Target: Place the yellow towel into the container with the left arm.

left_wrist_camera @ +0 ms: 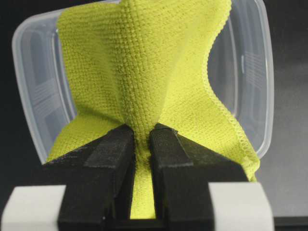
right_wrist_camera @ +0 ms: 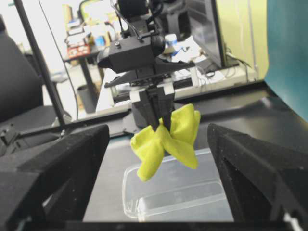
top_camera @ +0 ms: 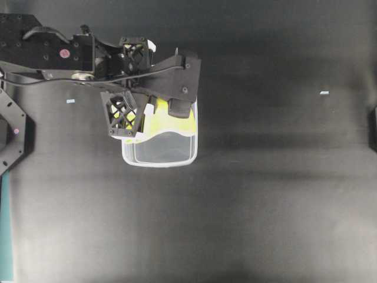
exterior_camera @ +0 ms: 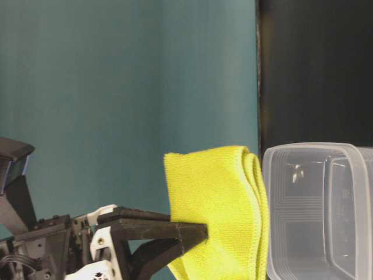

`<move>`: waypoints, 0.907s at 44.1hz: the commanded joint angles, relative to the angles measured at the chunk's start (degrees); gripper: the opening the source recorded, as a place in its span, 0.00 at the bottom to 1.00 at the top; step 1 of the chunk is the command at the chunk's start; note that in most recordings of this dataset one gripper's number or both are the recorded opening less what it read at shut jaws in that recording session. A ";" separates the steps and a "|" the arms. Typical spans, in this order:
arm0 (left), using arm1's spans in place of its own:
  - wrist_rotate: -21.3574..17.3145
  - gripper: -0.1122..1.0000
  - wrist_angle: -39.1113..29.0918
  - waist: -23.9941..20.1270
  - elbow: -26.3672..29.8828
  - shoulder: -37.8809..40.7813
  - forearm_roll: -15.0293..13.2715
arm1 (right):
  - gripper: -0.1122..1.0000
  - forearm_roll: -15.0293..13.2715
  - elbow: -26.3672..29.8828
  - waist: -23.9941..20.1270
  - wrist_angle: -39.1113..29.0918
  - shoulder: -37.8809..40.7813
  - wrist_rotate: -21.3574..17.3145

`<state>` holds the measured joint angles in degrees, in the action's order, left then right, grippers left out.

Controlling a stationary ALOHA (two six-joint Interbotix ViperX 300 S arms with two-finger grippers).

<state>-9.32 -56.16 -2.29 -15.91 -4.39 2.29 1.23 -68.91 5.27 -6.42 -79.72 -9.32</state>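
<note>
The towel point(left_wrist_camera: 144, 72) is pinched at its middle by the left gripper point(left_wrist_camera: 141, 137) and hangs above the container point(right_wrist_camera: 173, 192). The right gripper point(right_wrist_camera: 159, 159) is held wide open, with nothing between its jaws.

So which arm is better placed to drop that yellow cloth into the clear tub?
The left. Its gripper is already pinching the yellow towel, which hangs above the container. The right gripper sits open, well back from both.

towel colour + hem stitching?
The yellow towel is bright yellow-green with a matching stitched hem, clearest in the left wrist view.
</note>
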 commanded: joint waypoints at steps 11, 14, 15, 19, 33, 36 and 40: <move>0.26 0.16 4.92 -0.26 -3.34 -0.18 0.18 | 0.82 0.09 0.26 0.18 0.62 1.05 -0.09; 0.70 0.16 5.27 -0.18 -4.13 -0.09 0.18 | 0.82 0.09 0.35 0.18 0.62 1.05 -0.18; 0.70 0.17 5.27 -0.18 -4.31 -0.09 0.18 | 0.82 0.09 0.35 0.18 0.62 1.05 -0.18; 0.97 0.31 5.63 -0.26 -4.92 0.09 0.18 | 0.82 0.18 0.44 0.18 0.79 0.97 -0.18; 3.25 0.90 11.16 0.00 -4.57 -2.11 0.18 | 0.82 0.18 0.35 0.09 0.53 0.97 -0.18; 3.52 0.87 10.81 0.18 -5.01 -4.39 0.18 | 0.82 0.18 0.44 0.18 0.53 0.88 -0.09; 4.04 0.87 10.11 0.62 -5.36 -8.61 0.18 | 0.82 0.09 0.44 0.18 0.53 0.88 -0.09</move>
<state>-5.63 -45.79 -2.20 -21.45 -7.91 2.29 1.23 -69.17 5.27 -6.24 -79.37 -9.49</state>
